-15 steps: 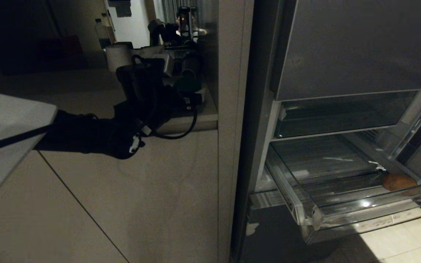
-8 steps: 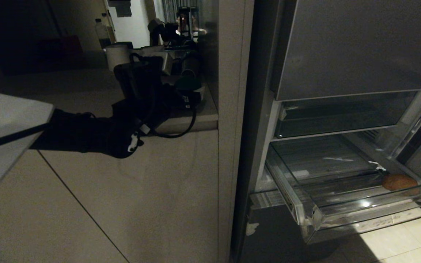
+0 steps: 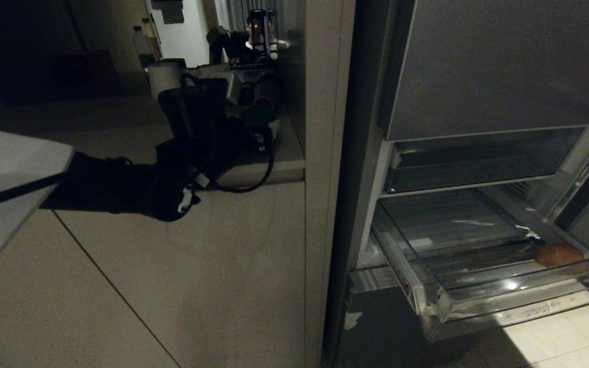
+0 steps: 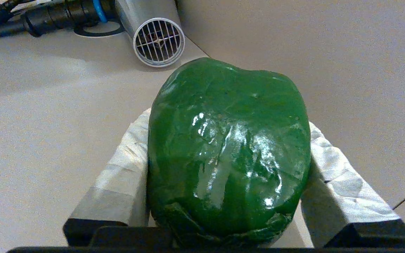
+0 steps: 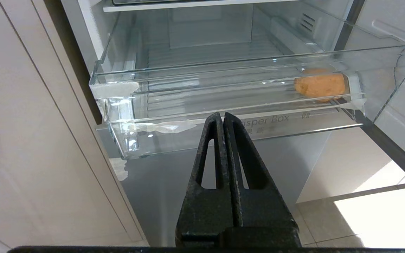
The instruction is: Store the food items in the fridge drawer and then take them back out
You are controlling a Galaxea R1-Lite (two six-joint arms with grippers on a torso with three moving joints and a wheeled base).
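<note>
On the counter, the glossy green bell pepper (image 4: 229,147) sits between the white-wrapped fingers (image 4: 118,168) of my left gripper (image 4: 229,121). Both pads press its sides. In the head view the pepper (image 3: 258,115) shows just beyond the black left wrist. The tan potato (image 3: 560,254) lies at the right end of the pulled-out clear fridge drawer (image 3: 443,306). My right gripper (image 5: 223,117) is shut and empty, held low in front of the drawer (image 5: 202,128). The potato (image 5: 319,86) shows through its clear wall.
A silver tube with a grilled end (image 4: 158,37) lies on the counter just beyond the pepper. A white paper roll (image 3: 164,76) and a bottle (image 3: 141,43) stand farther back. A closed clear bin (image 3: 478,158) sits above the open drawer. A person (image 3: 258,30) is in the background.
The left gripper's fingers have closed in on the pepper. The arm has hardly moved, and the right gripper, drawer and potato are as before.
</note>
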